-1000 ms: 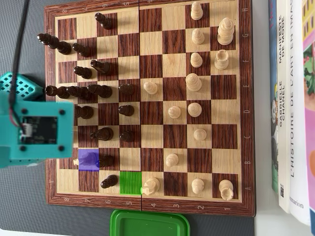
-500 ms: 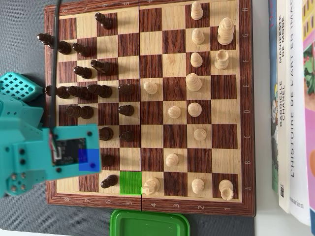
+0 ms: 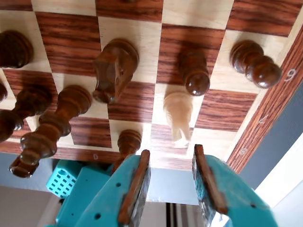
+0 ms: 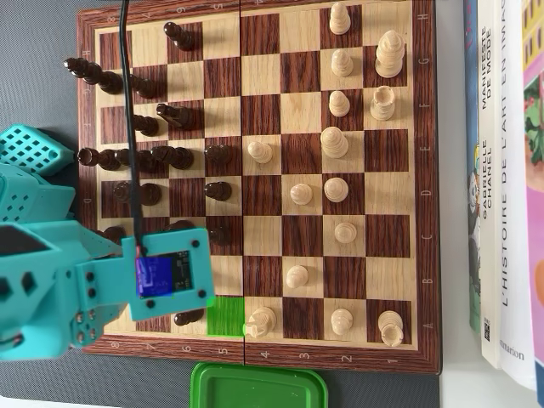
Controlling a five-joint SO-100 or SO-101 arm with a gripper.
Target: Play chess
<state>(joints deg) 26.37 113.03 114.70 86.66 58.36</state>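
While the teal two-finger gripper (image 3: 171, 151) hangs over the lower left corner of the dark-and-pale wooden chessboard (image 4: 340, 360), the step in hand looks like the approach to a pickup. Its brown-padded fingers (image 3: 136, 187) are spread apart and hold nothing. In the wrist view, going from the left, a tall dark turned piece (image 3: 47, 128) and a dark wooden knight (image 3: 116, 68) stand beside the line of approach. A small dark pawn (image 3: 129, 142) sits just off the left pad. The small pale wooden piece (image 3: 179, 113), probably the one to be moved, stands straight ahead of the gap between the pads, not yet between them. A round-headed dark pawn (image 3: 194, 73) stands on the square just beyond it. In the overhead view the arm's teal body (image 4: 76, 289) covers that pale piece, and a blue marked square (image 4: 155, 276) shows over it. To its right, on the row along the board's lower edge, lies a bright green marked square (image 4: 225, 315), empty, with a pale knight-like piece (image 4: 260, 321) just beside it. I judge the next move needs the gripper to advance until the pads flank the pale piece, then close without nudging the dark pawns either side; the green square is likely where it goes.
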